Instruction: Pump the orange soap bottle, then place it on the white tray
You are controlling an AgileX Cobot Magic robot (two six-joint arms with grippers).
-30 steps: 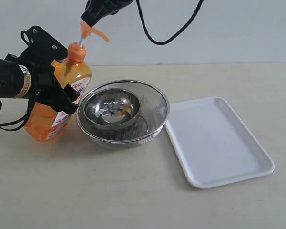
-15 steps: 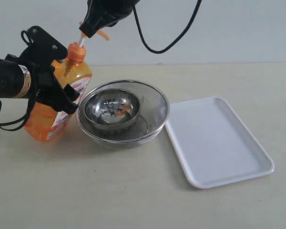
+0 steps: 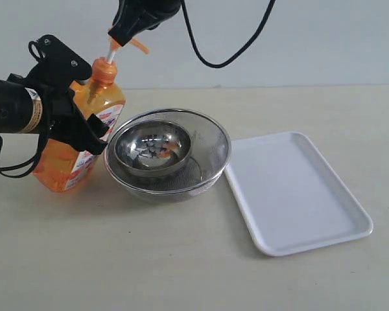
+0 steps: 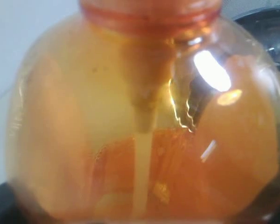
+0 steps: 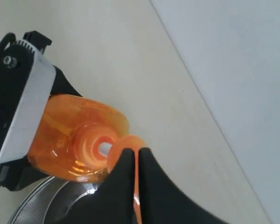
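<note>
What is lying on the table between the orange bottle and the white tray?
In the exterior view, a mesh bowl with a smaller steel bowl inside it sits between the bottle and the tray.

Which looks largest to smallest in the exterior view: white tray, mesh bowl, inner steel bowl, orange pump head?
1. white tray
2. mesh bowl
3. inner steel bowl
4. orange pump head, partly hidden by the right gripper

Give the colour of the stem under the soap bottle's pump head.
White; the stem shows best in the exterior view, above the orange cap.
</note>
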